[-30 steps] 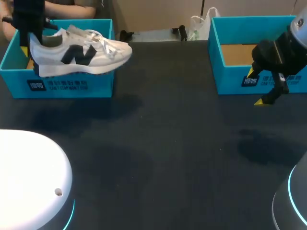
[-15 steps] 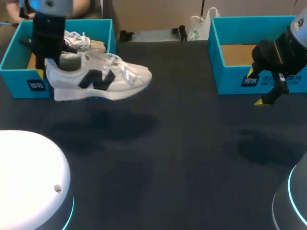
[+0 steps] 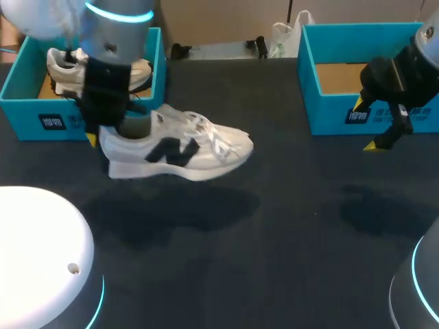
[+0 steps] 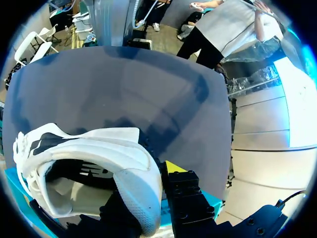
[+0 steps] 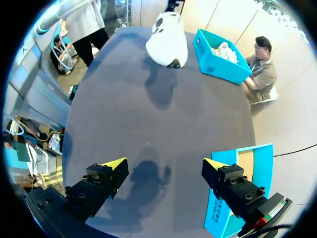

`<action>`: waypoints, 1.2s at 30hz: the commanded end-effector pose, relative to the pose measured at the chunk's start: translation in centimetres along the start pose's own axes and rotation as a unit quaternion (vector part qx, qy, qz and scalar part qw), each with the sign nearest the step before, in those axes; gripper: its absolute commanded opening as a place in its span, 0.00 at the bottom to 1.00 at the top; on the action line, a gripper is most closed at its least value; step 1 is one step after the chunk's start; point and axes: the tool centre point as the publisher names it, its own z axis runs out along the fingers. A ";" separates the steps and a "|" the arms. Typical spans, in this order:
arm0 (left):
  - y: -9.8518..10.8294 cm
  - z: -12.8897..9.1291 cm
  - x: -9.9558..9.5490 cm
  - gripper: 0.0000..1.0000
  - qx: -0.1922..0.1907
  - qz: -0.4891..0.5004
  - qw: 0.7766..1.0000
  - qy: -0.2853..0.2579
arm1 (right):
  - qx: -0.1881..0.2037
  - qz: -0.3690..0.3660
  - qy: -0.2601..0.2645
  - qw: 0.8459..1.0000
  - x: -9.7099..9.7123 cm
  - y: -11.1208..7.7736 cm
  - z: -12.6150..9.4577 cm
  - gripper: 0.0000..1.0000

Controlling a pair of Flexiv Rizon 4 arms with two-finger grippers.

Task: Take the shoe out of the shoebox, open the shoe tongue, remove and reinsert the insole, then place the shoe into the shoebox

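Note:
A white shoe (image 3: 180,152) with a dark logo hangs above the dark table, toe pointing right, just in front of the left blue shoebox (image 3: 103,120). My left gripper (image 3: 103,136) is shut on its heel collar. In the left wrist view one finger is inside the shoe (image 4: 94,153) and the yellow-tipped one (image 4: 172,167) is outside the heel. A second white shoe (image 3: 65,68) lies in that box. My right gripper (image 3: 381,140) hangs open before the right shoebox (image 3: 329,110), far from the shoe (image 5: 168,43); nothing is between the yellow tips of this gripper (image 5: 163,166).
The right shoebox (image 5: 242,186) shows only its brown cardboard floor. The left shoebox (image 5: 220,64) stands at the table's far corner in the right wrist view. A white rounded robot base (image 3: 41,260) fills the near left corner.
My left arm has carried the shoe out from over the left box, down and toward the table's middle. The right arm has kept still.

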 end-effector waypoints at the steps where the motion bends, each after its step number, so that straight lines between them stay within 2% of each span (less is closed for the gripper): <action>1: -1.0 0.9 -2.5 0.00 -0.012 -0.005 1.000 0.002 | 0.001 0.000 0.000 1.000 0.0 0.0 0.1 1.00; 10: -2.9 1.4 -4.9 0.00 -0.002 -0.009 1.000 -0.012 | 0.001 0.000 0.000 1.000 0.0 0.0 0.1 1.00; 16: -4.5 0.9 -6.8 0.00 0.009 0.007 1.000 -0.019 | 0.001 0.000 0.000 1.000 0.0 0.0 0.1 1.00; 21: -5.5 0.4 -8.3 0.00 -0.006 0.012 1.000 -0.027 | 0.001 0.000 0.000 1.000 0.0 0.0 0.1 1.00; 36: -5.5 0.4 -8.3 0.00 -0.006 0.012 1.000 -0.027 | 0.001 0.000 0.000 1.000 0.0 0.0 0.1 1.00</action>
